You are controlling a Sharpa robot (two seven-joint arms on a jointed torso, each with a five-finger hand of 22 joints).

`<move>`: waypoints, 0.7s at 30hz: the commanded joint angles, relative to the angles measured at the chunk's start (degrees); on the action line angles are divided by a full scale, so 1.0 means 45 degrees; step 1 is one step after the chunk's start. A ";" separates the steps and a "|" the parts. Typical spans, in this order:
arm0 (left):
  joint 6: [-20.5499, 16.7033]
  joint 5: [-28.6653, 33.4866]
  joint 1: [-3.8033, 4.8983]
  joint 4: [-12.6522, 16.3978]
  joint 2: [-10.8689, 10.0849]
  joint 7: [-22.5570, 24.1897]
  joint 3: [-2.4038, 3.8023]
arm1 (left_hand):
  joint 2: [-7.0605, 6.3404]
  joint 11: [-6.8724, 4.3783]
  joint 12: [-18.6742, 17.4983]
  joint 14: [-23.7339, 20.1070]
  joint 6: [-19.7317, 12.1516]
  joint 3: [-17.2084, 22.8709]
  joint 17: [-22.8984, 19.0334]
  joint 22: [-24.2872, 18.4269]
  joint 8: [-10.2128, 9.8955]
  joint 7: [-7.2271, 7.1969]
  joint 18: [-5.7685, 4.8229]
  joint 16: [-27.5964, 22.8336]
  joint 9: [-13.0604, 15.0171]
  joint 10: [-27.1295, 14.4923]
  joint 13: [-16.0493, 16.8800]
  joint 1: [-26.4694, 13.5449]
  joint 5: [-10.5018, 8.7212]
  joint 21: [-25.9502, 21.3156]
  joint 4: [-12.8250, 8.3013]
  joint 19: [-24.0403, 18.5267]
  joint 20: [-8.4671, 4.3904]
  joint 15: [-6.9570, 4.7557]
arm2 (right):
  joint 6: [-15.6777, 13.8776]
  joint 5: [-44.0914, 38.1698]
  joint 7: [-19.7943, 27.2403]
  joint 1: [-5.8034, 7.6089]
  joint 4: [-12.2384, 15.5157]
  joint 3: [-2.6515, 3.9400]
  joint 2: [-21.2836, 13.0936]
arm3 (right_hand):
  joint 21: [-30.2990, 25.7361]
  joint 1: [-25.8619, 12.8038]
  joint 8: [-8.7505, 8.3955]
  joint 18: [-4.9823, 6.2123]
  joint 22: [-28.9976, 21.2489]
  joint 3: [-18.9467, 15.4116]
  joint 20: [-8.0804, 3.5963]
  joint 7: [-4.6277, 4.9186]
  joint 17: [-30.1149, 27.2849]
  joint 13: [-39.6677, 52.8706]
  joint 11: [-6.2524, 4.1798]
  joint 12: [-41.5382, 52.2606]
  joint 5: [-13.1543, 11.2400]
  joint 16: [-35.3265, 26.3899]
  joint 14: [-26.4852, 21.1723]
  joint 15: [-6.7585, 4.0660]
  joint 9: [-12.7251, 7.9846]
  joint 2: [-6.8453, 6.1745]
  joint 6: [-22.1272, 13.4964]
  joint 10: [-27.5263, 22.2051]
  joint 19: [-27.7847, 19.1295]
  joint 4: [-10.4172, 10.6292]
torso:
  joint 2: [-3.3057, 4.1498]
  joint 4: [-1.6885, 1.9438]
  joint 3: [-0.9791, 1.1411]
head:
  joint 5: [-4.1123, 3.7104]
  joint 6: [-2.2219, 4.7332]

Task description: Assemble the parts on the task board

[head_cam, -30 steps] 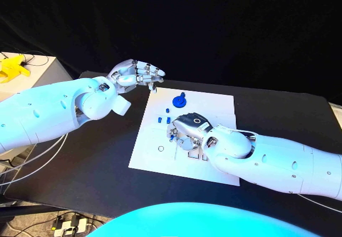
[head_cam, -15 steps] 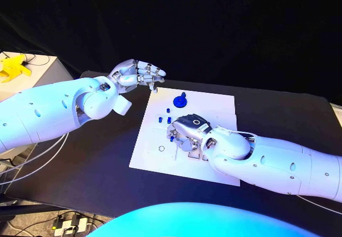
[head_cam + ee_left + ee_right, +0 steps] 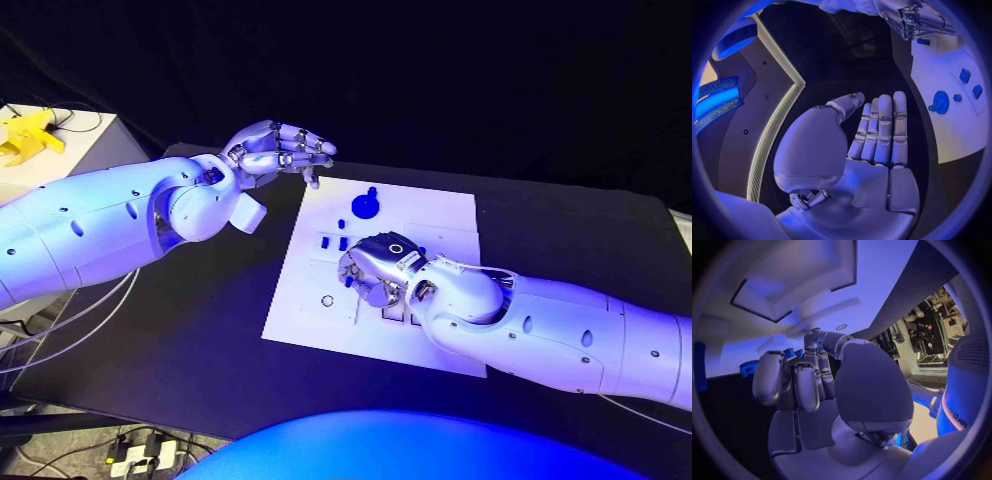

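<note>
The white task board lies in the middle of the black table. A round blue part sits near its far edge, with three small blue pieces closer in. My right hand is above the board's middle, fingers curled in just short of the small blue pieces. Whether it holds anything is hidden. My left hand hangs above the table beyond the board's far left corner. Its fingers are stretched out side by side and its palm is bare.
A small ring mark and rectangular slots show on the near part of the board. A yellow object lies on a white stand at the far left. Cables hang off the table's left side.
My right hand has edged slightly nearer above the board with its fingers still curled. My left hand has stayed where it was.
</note>
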 commanded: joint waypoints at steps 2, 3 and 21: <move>0.0244 0.0071 0.0005 0.0014 0.0025 0.0028 0.0008 | 0.0026 0.0062 -0.0074 -0.0091 0.0006 -0.0019 -0.0016 0.0018 -0.0044 0.0087 0.0164 -0.0070 -0.0019 -0.0053 -0.0015 0.0126 0.0056 -0.0025 -0.0067 0.0009 0.0049 -0.0018 | 0.0514 -0.0121 0.0246 -0.0036 -0.0092 -0.0033 0.0012 | -0.0125 -0.0189 -0.0016 -0.0080 0.0619 0.0024 -0.0073 0.0091 -0.0096 -0.0002 -0.0281 -0.0087 0.0079 -0.0094 0.0524 -0.0063 0.0045 0.0106 -0.0030 0.0361 0.0209 -0.0045 | -0.0009 -0.0022 0.0000 | 0.0023 0.0002; 0.0245 0.0071 0.0005 0.0013 0.0026 0.0027 0.0008 | 0.0026 0.0062 -0.0074 -0.0091 0.0006 -0.0019 -0.0016 0.0018 -0.0044 0.0087 0.0164 -0.0070 -0.0019 -0.0053 -0.0015 0.0126 0.0056 -0.0025 -0.0067 0.0009 0.0049 -0.0018 | 0.0535 -0.0063 0.0314 -0.0036 -0.0101 -0.0035 0.0015 | -0.0202 -0.0313 -0.0100 -0.0072 0.0592 0.0005 -0.0046 0.0155 -0.0142 -0.0042 -0.0218 -0.0235 0.0109 -0.0119 0.0515 -0.0014 0.0044 0.0097 -0.0182 0.0193 0.0181 -0.0057 | -0.0010 -0.0024 -0.0001 | 0.0024 0.0002; 0.0270 0.0068 0.0005 -0.0029 0.0026 -0.0050 0.0004 | 0.0040 0.0068 -0.0082 -0.0101 -0.0042 -0.0024 -0.0021 0.0032 -0.0072 0.0104 0.0170 -0.0091 -0.0038 -0.0060 -0.0017 0.0170 0.0067 -0.0010 -0.0104 -0.0013 0.0051 -0.0018 | -0.0496 0.0467 0.0563 -0.0034 0.0076 -0.0061 -0.0388 | -0.6556 -0.0886 -0.1470 0.0910 -0.2690 -0.2248 0.0568 0.0543 -0.3504 -0.0705 0.0492 -0.0675 0.0426 -0.2239 -0.1004 0.0605 -0.0085 -0.0490 -0.1820 -0.3544 -0.1664 -0.0256 | -0.0008 -0.0014 0.0011 | -0.0056 0.0002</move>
